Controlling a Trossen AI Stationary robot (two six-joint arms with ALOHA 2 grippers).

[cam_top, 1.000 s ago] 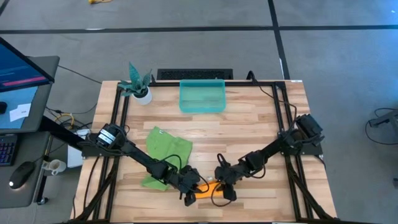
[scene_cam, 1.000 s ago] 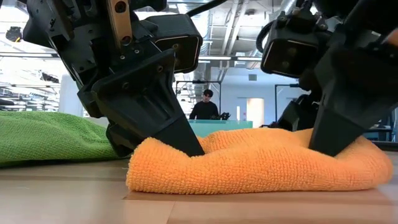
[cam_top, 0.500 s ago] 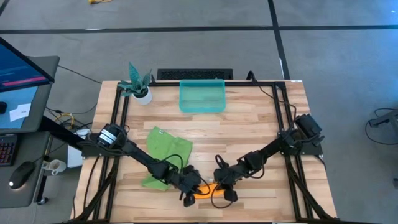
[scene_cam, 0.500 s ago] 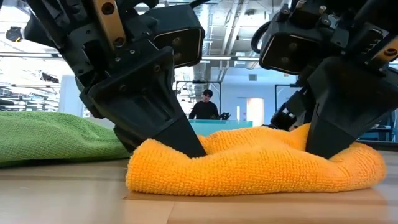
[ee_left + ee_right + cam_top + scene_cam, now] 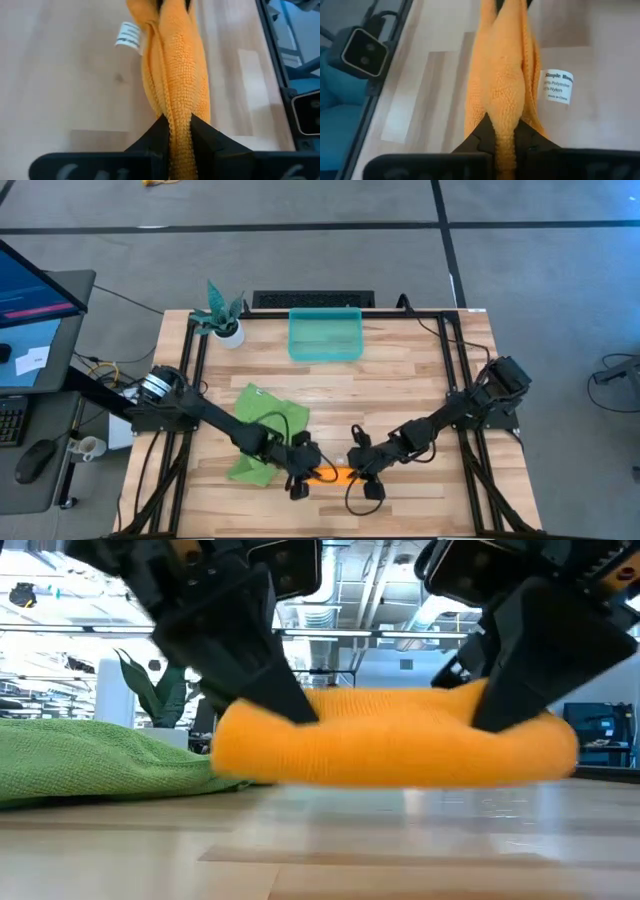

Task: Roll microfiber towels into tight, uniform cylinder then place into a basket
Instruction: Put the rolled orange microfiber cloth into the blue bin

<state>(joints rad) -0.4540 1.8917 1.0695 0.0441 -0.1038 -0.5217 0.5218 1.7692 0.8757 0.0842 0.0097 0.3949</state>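
The orange towel [image 5: 390, 750] is a rolled-up bundle hanging level between my two grippers, clear of the table near its front edge [image 5: 331, 475]. My left gripper [image 5: 303, 477] is shut on its left end and my right gripper [image 5: 362, 476] on its right end. The lime green towel [image 5: 262, 420] lies crumpled flat on the table, left of the orange one. The teal basket [image 5: 325, 335] stands at the middle of the table's far side. My left gripper pinches the orange towel's left end [image 5: 176, 112] between its two fingers, several layers bunched together. The fingers slant down from the table's left and point along the roll. The towel is lifted clear and stretches away toward the other gripper. My right gripper pinches the towel's right end [image 5: 503, 112] between its two fingers, several bunched layers. The fingers slant down from the table's right and point along the roll. That end is clear of the table; the white label [image 5: 557, 86] hangs at the side.
A small white pot with a teal plant [image 5: 228, 325] stands at the far left corner. Black frame rails [image 5: 455, 370] run along the table's left and right sides. Bare wood lies between the towels and the basket.
Both grippers have gone up, each rolling a little about its own axis. The orange towel, which lay slumped on the table, is now lifted clear and drawn out level between them.
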